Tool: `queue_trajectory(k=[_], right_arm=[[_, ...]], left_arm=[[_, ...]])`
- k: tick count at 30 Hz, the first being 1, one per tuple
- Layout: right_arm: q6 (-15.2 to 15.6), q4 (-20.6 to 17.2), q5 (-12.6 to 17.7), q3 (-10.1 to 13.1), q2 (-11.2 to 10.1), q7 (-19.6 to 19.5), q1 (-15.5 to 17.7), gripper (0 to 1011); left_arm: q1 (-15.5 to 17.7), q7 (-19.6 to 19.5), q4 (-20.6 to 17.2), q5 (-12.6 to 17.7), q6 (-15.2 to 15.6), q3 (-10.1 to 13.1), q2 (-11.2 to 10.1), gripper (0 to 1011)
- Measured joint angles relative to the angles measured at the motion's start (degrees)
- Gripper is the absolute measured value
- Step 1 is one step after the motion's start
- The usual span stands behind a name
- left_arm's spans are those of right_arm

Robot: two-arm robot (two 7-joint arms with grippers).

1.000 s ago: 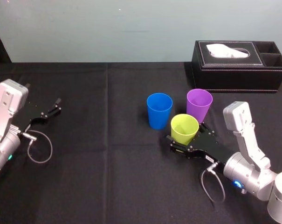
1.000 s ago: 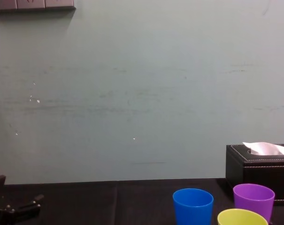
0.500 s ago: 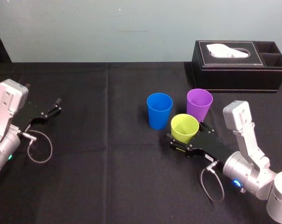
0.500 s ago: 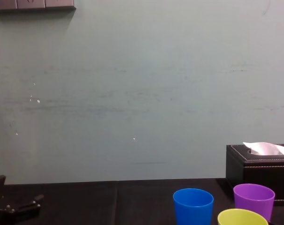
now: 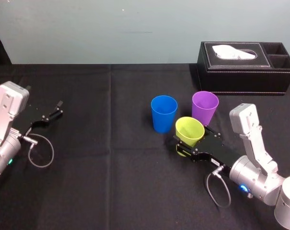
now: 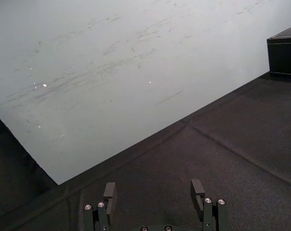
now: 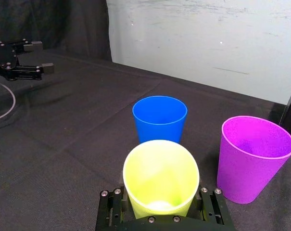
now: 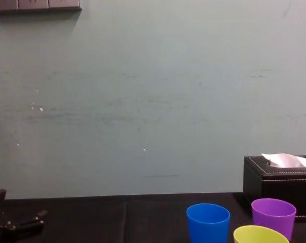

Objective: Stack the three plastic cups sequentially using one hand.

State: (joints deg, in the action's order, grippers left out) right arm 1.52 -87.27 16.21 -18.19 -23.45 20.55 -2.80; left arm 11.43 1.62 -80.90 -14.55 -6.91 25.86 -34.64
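Note:
Three plastic cups stand close together on the black cloth right of centre: blue (image 5: pixel 164 113), purple (image 5: pixel 204 108) and yellow-green (image 5: pixel 189 132). My right gripper (image 5: pixel 191 137) lies low on the cloth, its two fingers pressed on either side of the yellow-green cup's lower half. In the right wrist view that cup (image 7: pixel 160 175) sits between the jaws, with the blue cup (image 7: pixel 159 120) and the purple cup (image 7: pixel 251 159) just beyond. The yellow-green cup leans slightly. My left gripper (image 5: pixel 53 113) rests parked at the far left, open, with nothing between its fingers (image 6: pixel 198 190).
A black tissue box (image 5: pixel 245 67) stands at the back right, just behind the purple cup. The left arm's cable (image 5: pixel 39 151) loops on the cloth. A pale wall runs behind the table.
The right gripper's fingers have closed in on the yellow-green cup, which now leans slightly and has shifted a little. The left arm has not moved.

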Motion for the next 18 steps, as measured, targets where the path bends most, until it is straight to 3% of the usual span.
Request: queue_trajectory(k=[6,18], right_arm=[[-0.2,-1.2,0.3,0.6,-0.3,0.2,0.3,732],[1.4,-9.9,1.5,1.9,-3.9,2.8,1.1,731]], left_arm=[[0.0,0.0,0.0,0.0,0.0,0.0,0.0,1011],[0.0,0.0,0.0,0.0,0.0,0.0,0.0,1011]])
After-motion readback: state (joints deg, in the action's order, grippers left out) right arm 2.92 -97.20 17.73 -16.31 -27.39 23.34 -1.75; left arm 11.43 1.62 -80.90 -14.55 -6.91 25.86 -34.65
